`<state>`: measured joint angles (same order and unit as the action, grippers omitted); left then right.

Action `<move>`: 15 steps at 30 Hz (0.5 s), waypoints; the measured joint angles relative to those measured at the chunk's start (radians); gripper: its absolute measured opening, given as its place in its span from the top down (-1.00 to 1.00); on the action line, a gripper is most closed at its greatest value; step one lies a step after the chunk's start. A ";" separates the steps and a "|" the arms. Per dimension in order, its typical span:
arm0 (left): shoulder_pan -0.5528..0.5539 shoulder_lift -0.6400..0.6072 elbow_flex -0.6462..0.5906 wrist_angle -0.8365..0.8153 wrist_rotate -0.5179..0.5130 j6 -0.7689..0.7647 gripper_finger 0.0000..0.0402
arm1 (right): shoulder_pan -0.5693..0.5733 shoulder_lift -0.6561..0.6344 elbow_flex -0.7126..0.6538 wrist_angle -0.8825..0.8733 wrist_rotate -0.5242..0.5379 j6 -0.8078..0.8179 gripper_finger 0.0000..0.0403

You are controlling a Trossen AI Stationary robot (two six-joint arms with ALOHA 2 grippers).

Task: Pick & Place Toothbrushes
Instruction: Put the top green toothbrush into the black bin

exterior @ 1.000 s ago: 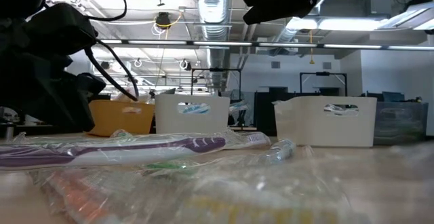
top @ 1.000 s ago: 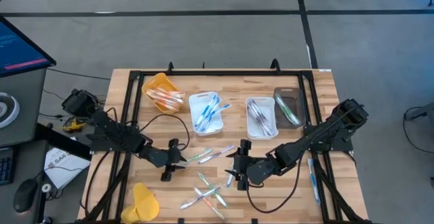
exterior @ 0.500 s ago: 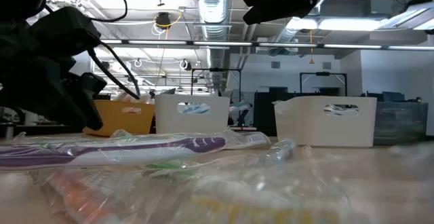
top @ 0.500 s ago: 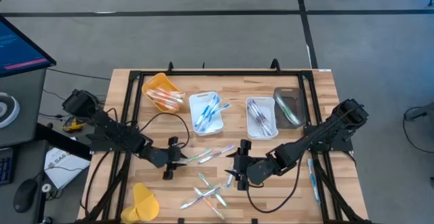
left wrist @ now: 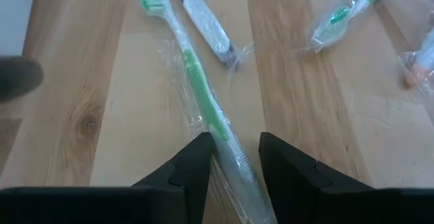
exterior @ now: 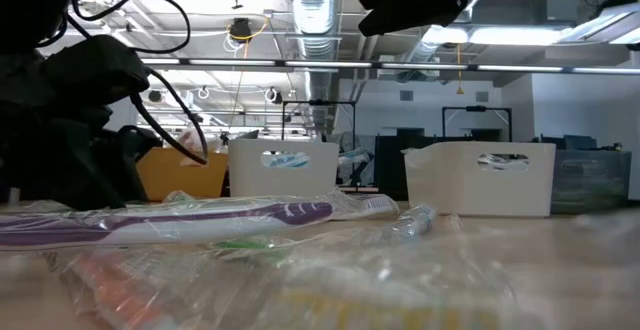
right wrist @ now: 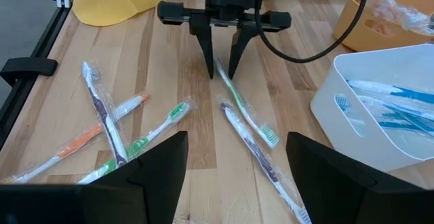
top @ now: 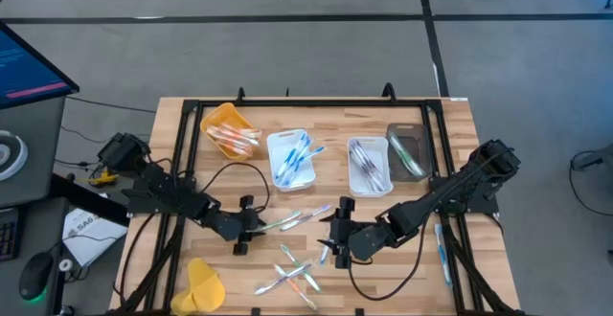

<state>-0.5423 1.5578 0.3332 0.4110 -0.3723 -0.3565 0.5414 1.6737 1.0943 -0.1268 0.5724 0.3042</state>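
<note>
- Two arms low over a wooden tabletop [top: 326, 177].
- Left gripper [left wrist: 232, 157] down at the tabletop, jaws parted and straddling the handle of a wrapped green toothbrush [left wrist: 196, 81] lying flat, not clamped.
- Right gripper [right wrist: 234, 157] nearby, facing it, jaws wide, empty.
- More wrapped toothbrushes [top: 292, 276] scattered loose; others sorted in trays [top: 290, 158] behind.

Glossy clear plastic wrap covers the green toothbrush [left wrist: 203, 95] lying on the matt, grained wooden table [left wrist: 108, 88].
</note>
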 joint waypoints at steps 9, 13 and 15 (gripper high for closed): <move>0.000 0.001 -0.001 -0.011 -0.001 -0.051 0.87 | 0.001 0.000 0.000 0.000 0.000 0.014 -0.21; -0.001 0.002 -0.002 -0.014 -0.026 -0.052 0.91 | 0.002 0.000 0.000 0.000 0.000 0.018 -0.21; -0.001 -0.005 -0.002 -0.016 -0.044 -0.051 0.89 | 0.001 0.000 0.000 0.000 0.000 0.018 -0.21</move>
<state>-0.5434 1.5533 0.3317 0.3955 -0.4161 -0.4074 0.5426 1.6737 1.0943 -0.1265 0.5724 0.3225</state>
